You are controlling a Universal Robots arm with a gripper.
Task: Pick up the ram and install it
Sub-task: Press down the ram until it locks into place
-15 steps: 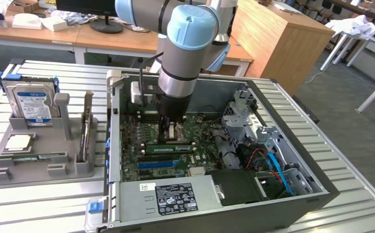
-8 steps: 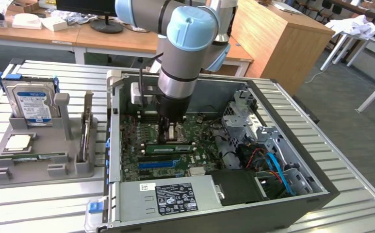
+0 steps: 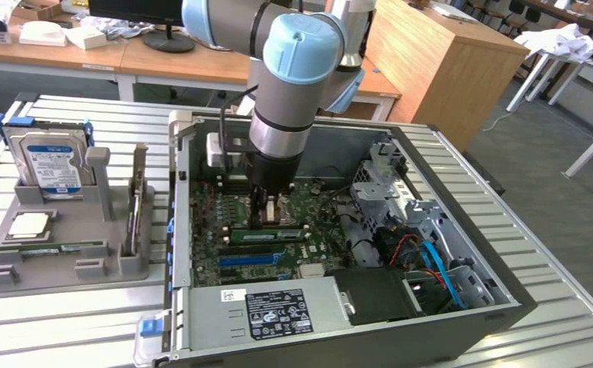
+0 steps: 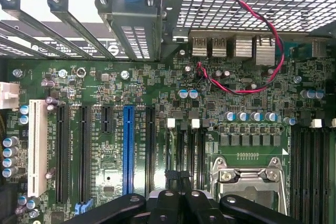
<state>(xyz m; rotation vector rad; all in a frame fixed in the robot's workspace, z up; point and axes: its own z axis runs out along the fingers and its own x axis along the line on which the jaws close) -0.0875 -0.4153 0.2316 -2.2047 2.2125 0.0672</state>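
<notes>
Slatted table (image 3: 541, 253); shut gripper (image 3: 268, 217) above ram (image 3: 265, 234).

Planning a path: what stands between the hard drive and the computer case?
Exterior view: the grey holder's post and a thin upright card stand between them.

Green ram (image 3: 265, 234); blue slot (image 4: 128, 150); black pincer (image 4: 181, 203); red-black twisted wires (image 4: 252, 85).

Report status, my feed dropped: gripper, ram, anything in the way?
Gripper shut, down inside the case. Ram in a board slot directly under it; contact unclear. No obstruction seen.
</notes>
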